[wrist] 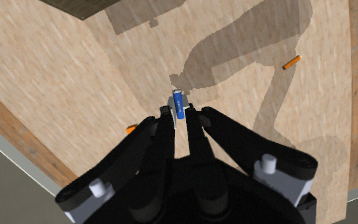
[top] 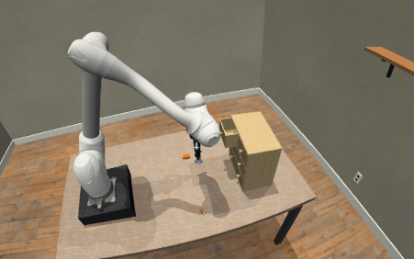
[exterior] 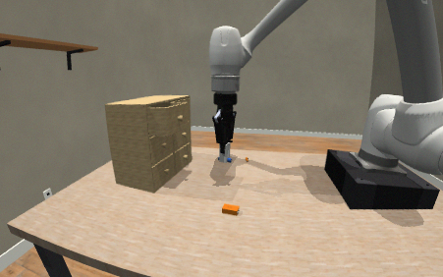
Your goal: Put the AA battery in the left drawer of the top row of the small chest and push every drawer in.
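Observation:
The blue AA battery (wrist: 179, 104) sits between the fingertips of my gripper (wrist: 178, 103), which is shut on it. In the exterior view the gripper (exterior: 225, 155) points straight down, its tips well above the table top, a short way in front of the small chest (exterior: 147, 139). The chest (top: 254, 149) is light wood and stands upright at the table's right side. One top-row drawer (top: 229, 131) is pulled out of its front, the far one in the top view. The other drawers look pushed in.
An orange block (exterior: 230, 209) (top: 186, 156) lies on the table, also seen near the gripper. A small orange stick (top: 202, 210) lies near the front edge and shows in the wrist view (wrist: 291, 62). The arm's black base (top: 106, 195) stands at the left.

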Tool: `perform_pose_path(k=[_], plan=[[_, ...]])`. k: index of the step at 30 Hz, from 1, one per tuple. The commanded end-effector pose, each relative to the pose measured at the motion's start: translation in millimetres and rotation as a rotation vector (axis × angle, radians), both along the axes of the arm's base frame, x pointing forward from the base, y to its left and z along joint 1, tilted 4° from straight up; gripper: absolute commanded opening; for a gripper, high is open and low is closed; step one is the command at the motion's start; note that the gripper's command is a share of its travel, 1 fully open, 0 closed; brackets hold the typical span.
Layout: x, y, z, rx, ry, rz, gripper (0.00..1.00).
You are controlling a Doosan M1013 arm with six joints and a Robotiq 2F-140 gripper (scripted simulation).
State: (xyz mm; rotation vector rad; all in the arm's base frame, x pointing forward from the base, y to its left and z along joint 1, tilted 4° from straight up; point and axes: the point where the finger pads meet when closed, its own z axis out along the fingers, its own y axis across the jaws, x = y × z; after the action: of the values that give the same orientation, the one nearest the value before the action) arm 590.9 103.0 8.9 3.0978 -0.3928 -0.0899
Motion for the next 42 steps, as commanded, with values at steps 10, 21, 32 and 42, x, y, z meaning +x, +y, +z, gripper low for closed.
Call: perform_pose_path(k=[10, 21, 32, 42], plan=[[9, 22, -1, 0.023, 0.005, 0.183, 0.06], [9, 22, 4, 0.025, 0.006, 0.196, 0.06], [11, 22, 31, 0.025, 0.006, 0.196, 0.06], [14, 22, 65, 0.025, 0.006, 0.196, 0.06]])
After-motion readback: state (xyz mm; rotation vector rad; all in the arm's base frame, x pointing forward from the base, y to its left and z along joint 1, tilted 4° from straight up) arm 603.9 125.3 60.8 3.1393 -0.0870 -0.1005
